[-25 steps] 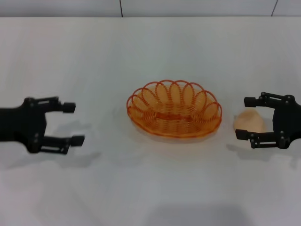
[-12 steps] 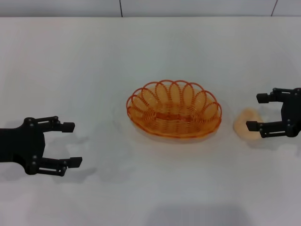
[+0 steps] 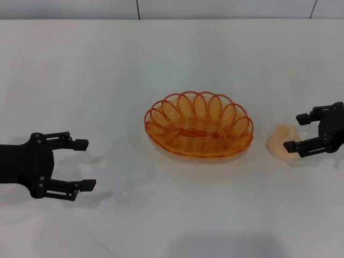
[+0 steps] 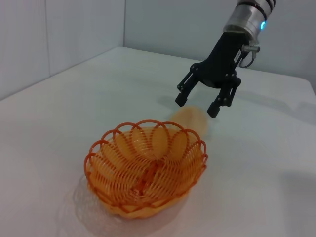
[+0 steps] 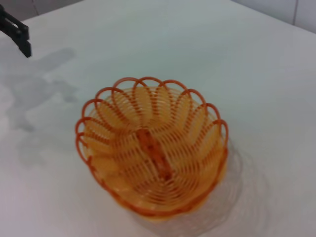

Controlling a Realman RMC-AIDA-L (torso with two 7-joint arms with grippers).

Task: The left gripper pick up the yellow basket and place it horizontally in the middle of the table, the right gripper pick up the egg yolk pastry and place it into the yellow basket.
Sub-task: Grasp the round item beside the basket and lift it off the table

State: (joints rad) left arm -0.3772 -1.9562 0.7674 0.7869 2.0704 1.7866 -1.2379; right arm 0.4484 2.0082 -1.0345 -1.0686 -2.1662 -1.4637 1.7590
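The yellow basket (image 3: 199,124) lies flat and empty in the middle of the white table (image 3: 172,59). It also shows in the left wrist view (image 4: 146,168) and the right wrist view (image 5: 153,163). My left gripper (image 3: 85,164) is open and empty, well to the left of the basket and nearer the front. The egg yolk pastry (image 3: 279,142) lies on the table just right of the basket. My right gripper (image 3: 296,132) is open at the pastry's right side, its fingertips just over the pastry's edge. The left wrist view shows this gripper (image 4: 196,106) above the pastry (image 4: 190,118).
A grey wall runs along the table's far edge (image 3: 172,19). One finger of the left gripper (image 5: 17,34) shows far off in the right wrist view.
My left gripper has drawn back toward the front of the table, away from the basket. My right gripper has shifted right, off from around the pastry. Basket and pastry have not moved.
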